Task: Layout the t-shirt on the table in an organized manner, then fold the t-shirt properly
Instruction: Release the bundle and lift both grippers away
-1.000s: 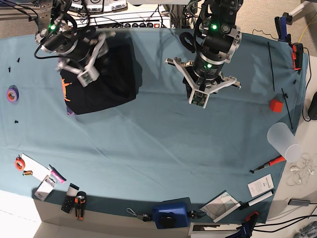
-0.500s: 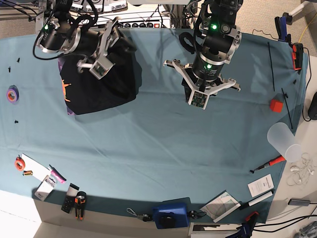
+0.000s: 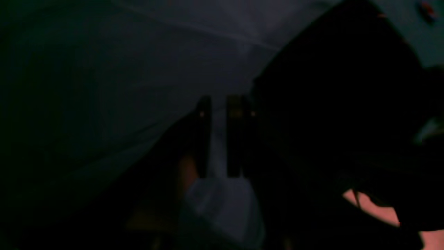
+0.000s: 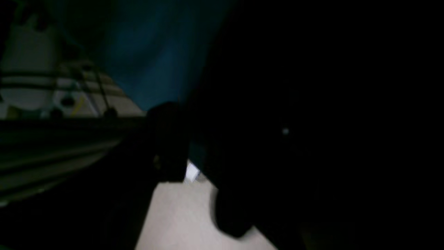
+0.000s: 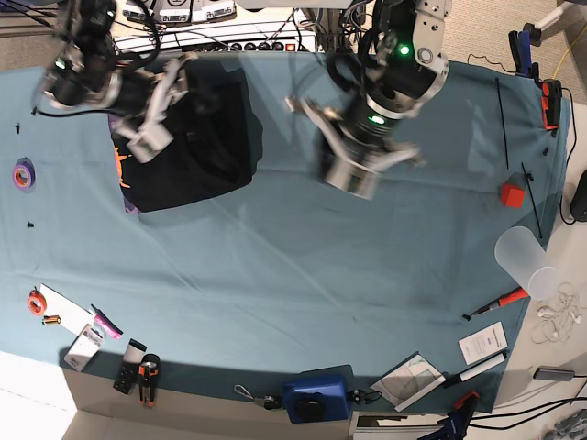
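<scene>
Nearby: t-shirt (image 5: 193, 137) bunched under right gripper (image 5: 147, 137), grip unclear; left gripper (image 3: 218, 139) narrowly parted, seemingly empty.

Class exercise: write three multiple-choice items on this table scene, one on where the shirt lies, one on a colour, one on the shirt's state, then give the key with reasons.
1. Where does the black cotton t-shirt lie in the base view?
A. far left part
B. centre
C. near right corner

2. What colour is the small cube near the right edge of the teal cloth-covered table?
A. green
B. red
C. white

3. What state is the t-shirt in?
A. spread flat, sleeves out
B. hanging off the edge
C. bunched in a compact heap

Key: 1 A, it sits far left, by the right gripper. 2 B, the cube shows plainly red. 3 C, no sleeves or outline are laid out.
</scene>
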